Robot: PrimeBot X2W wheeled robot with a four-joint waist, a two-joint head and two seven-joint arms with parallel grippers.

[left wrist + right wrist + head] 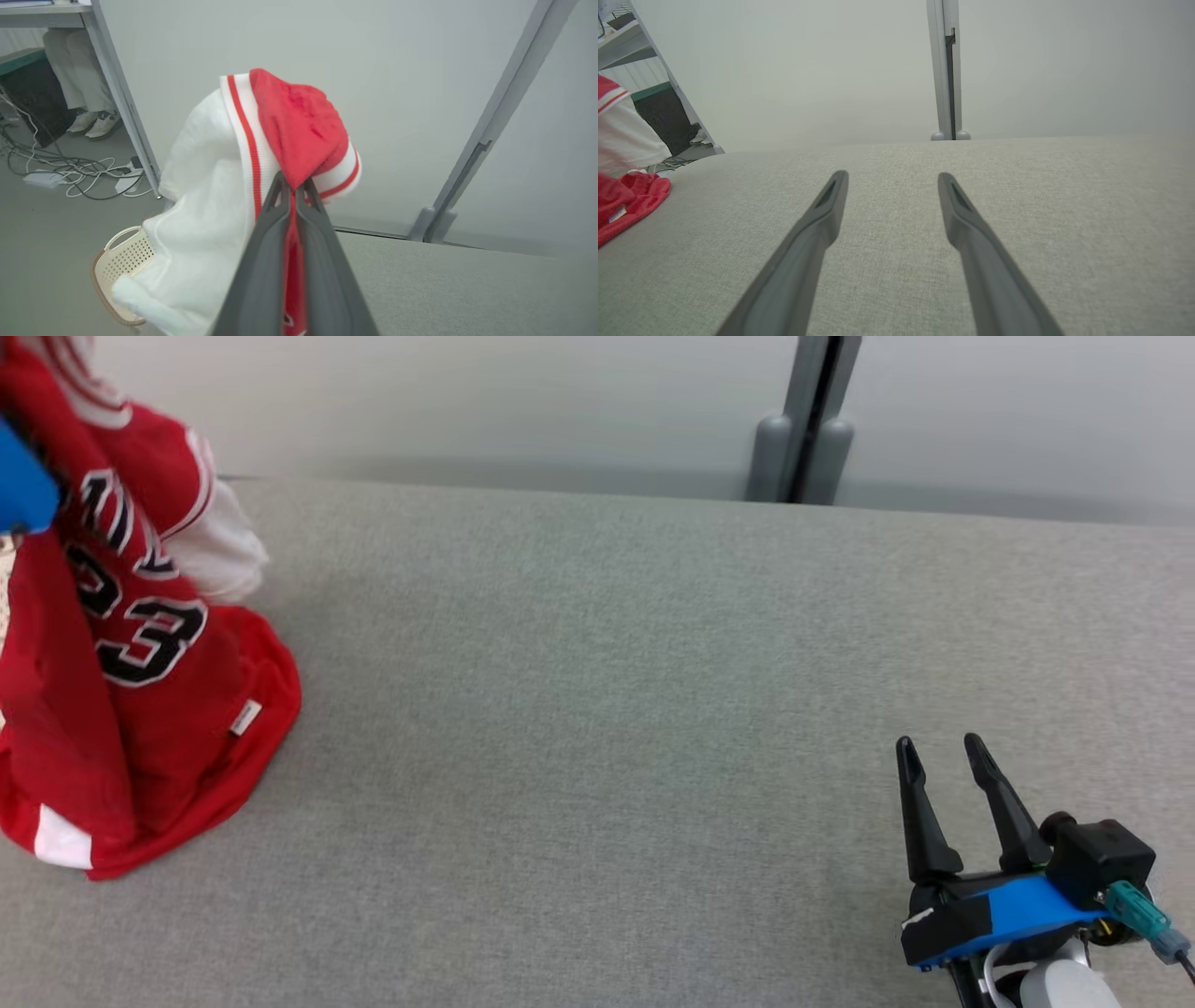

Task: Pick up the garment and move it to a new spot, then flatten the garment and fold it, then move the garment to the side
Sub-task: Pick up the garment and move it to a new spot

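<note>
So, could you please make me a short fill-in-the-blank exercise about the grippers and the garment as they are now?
1. The left gripper is ____ on a fold of the garment.
2. The right gripper is ____ and holds nothing.
3. The black number on the garment reads ____.
4. The pale basket stands on the ____.
Missing words: shut; open; 23; floor.

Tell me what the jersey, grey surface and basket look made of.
Jersey: red knit, likely polyester, matte; it drapes in soft folds.
Surface: grey woven cloth cover; the weave shows.
Basket: cream plastic, probably; moulded holes in a stiff wall.
</note>
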